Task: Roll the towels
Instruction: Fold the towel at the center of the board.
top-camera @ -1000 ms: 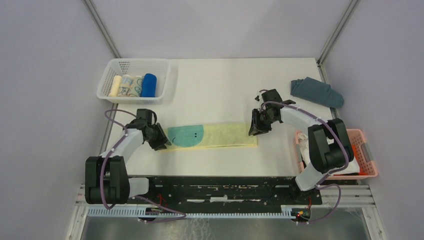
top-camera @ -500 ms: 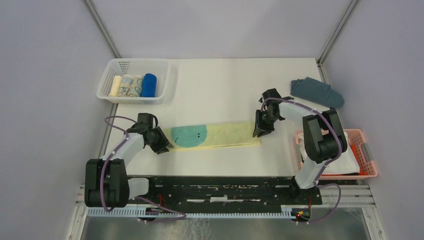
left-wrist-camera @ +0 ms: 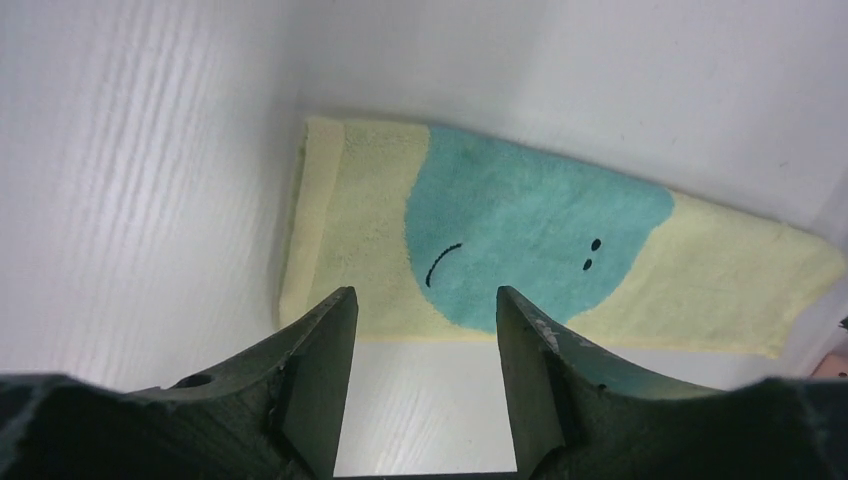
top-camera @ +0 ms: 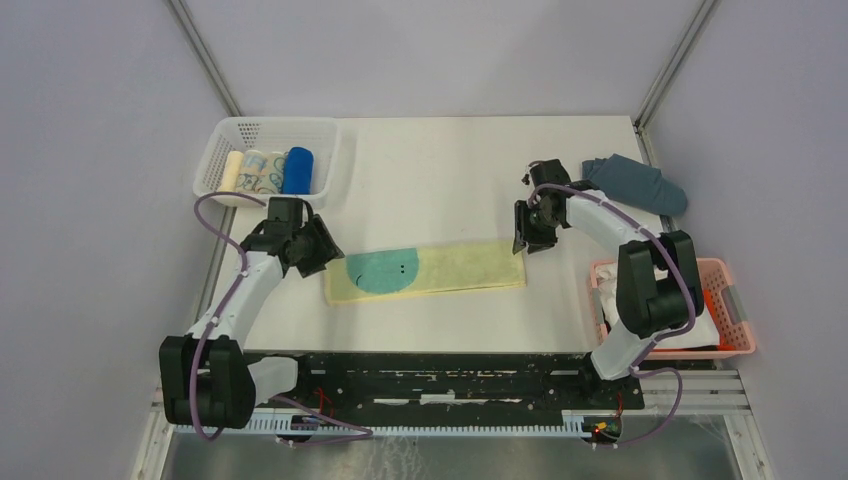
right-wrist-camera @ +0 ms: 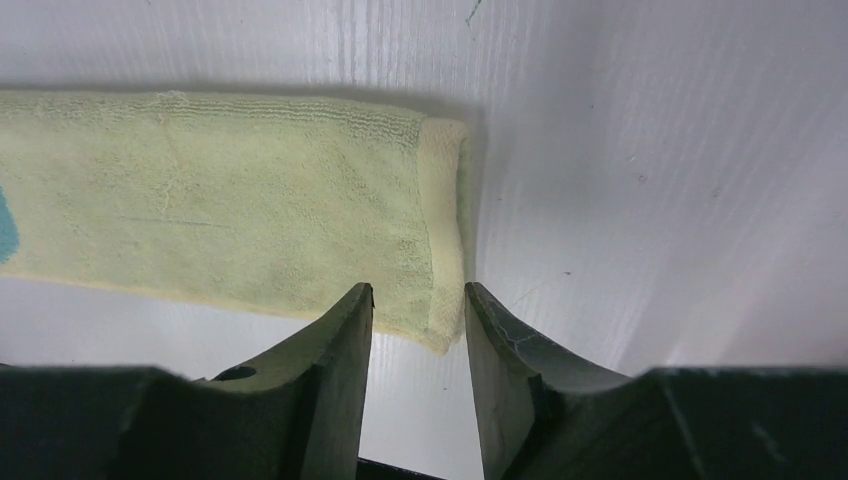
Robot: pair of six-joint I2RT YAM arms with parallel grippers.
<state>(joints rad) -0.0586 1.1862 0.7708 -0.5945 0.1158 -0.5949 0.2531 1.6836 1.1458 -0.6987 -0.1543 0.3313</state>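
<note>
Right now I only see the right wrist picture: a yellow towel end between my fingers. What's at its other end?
Observer: The towel has a teal patch with a little face near its left end.
Operator: Is my other arm holding it?
Observer: No. The left fingers are open just above that end, gripping nothing.
Operator: Any towels rolled already?
Observer: Yes, four rolls lie in a white basket at the far left.
</note>
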